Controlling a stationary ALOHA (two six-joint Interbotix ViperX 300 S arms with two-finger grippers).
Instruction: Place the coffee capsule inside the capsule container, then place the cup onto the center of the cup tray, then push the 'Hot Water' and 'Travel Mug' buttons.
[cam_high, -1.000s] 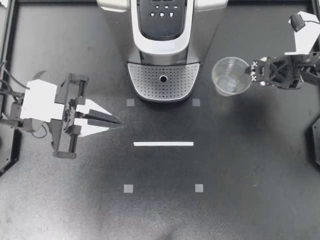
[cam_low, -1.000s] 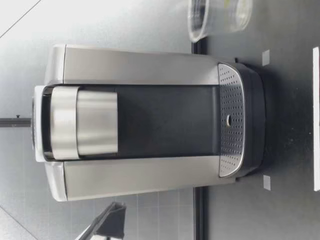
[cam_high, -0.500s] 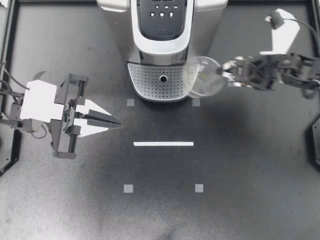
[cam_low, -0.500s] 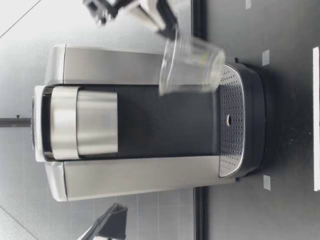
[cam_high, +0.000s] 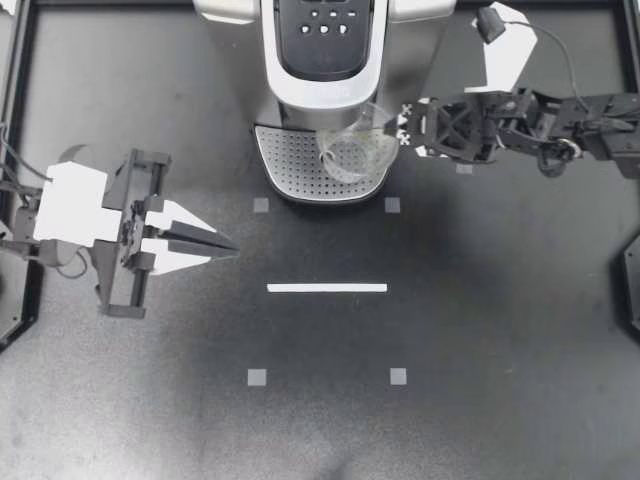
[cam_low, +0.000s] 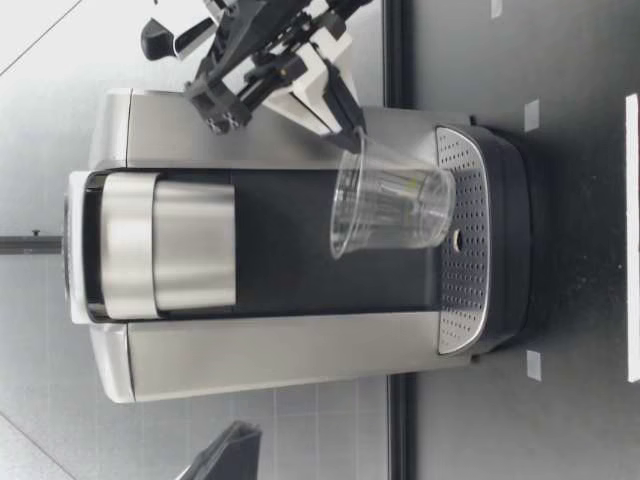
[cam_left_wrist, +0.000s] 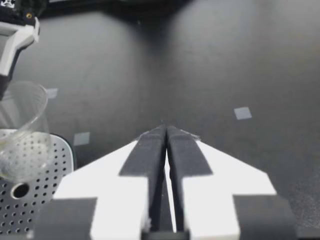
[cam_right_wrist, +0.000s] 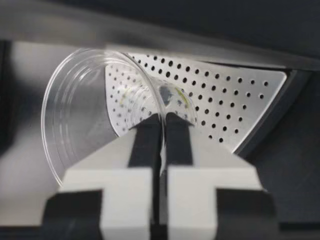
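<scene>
Cup (cam_high: 352, 150) over cup tray (cam_high: 285, 165), pinched by right jaws; left jaws clenched.

Dark counter (cam_high: 500, 330) carries a coffee machine (cam_high: 325, 60) at its far edge. A white strip (cam_high: 327, 288) lies before it. Small grey squares (cam_high: 257, 377) lie around the strip.

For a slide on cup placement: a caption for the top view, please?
Right gripper pinches the cup by its rim over the tray of the coffee machine; left gripper rests shut aside.
</scene>
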